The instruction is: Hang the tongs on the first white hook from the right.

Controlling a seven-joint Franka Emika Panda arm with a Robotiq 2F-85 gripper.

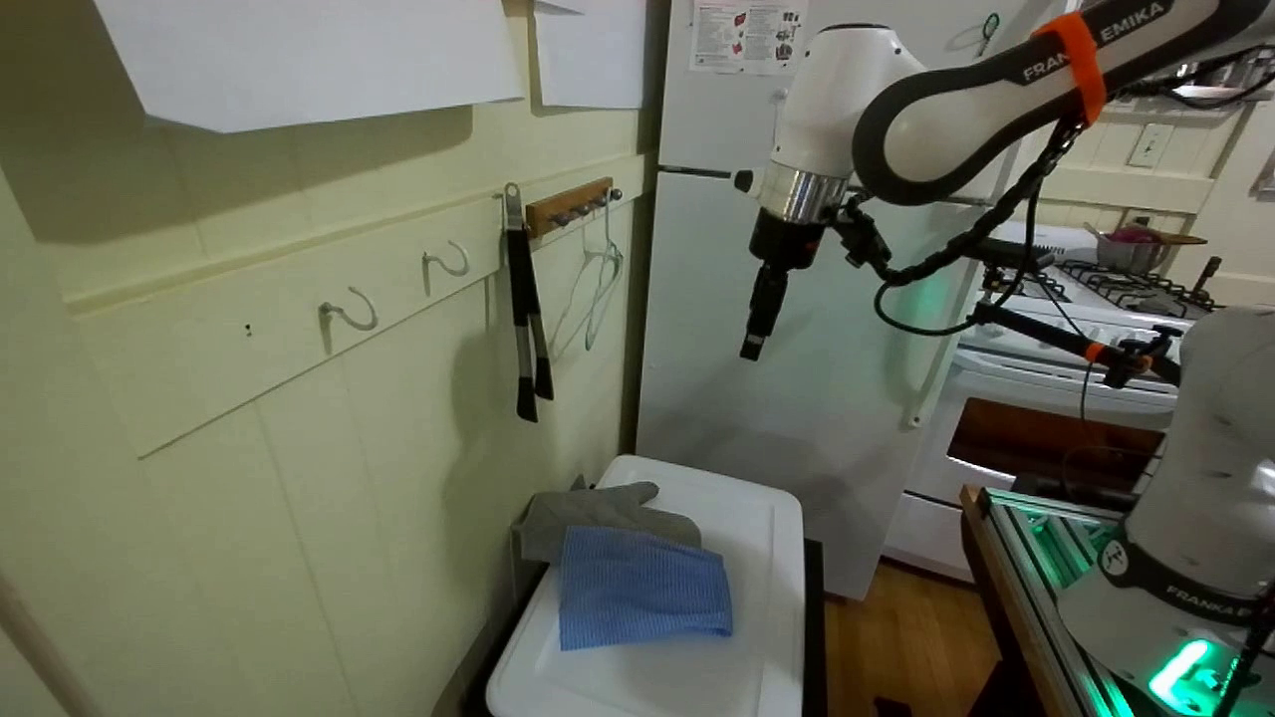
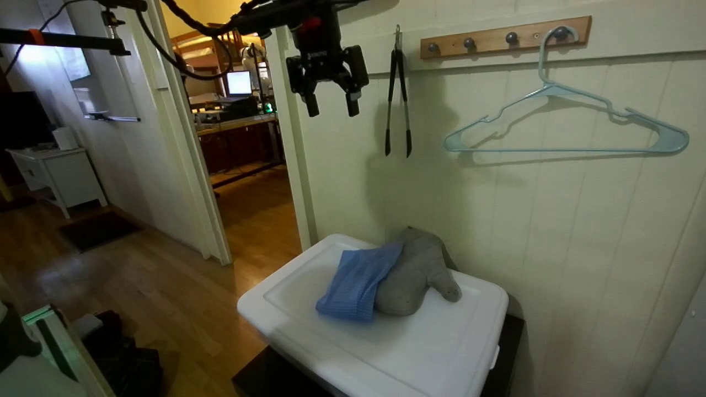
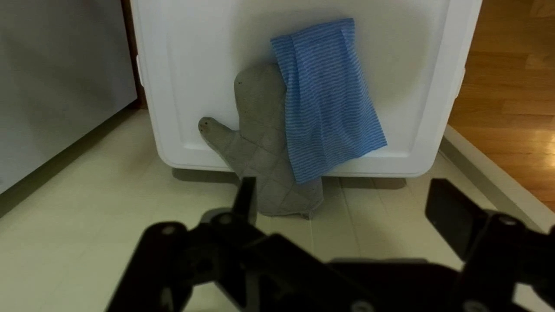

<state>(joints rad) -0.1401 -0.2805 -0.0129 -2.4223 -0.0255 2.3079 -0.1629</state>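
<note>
The tongs (image 1: 528,309), black and grey with a loop at the top, hang on the wall beside the brown wooden bar, arms pointing down. They also hang there in an exterior view (image 2: 398,99). The hook behind their loop is mostly hidden. Two white hooks show farther along the wall, a nearer one (image 1: 359,309) and a middle one (image 1: 448,261), both bare. My gripper (image 1: 752,347) is apart from the tongs, over the bin, pointing down. It is open and empty in an exterior view (image 2: 333,110) and in the wrist view (image 3: 340,186).
A brown wooden bar (image 1: 570,207) with dark knobs holds a pale blue hanger (image 2: 551,91). A white bin lid (image 2: 441,353) below bears a grey oven mitt (image 3: 260,143) and a blue cloth (image 3: 329,99). A fridge (image 1: 737,398) stands beside the wall.
</note>
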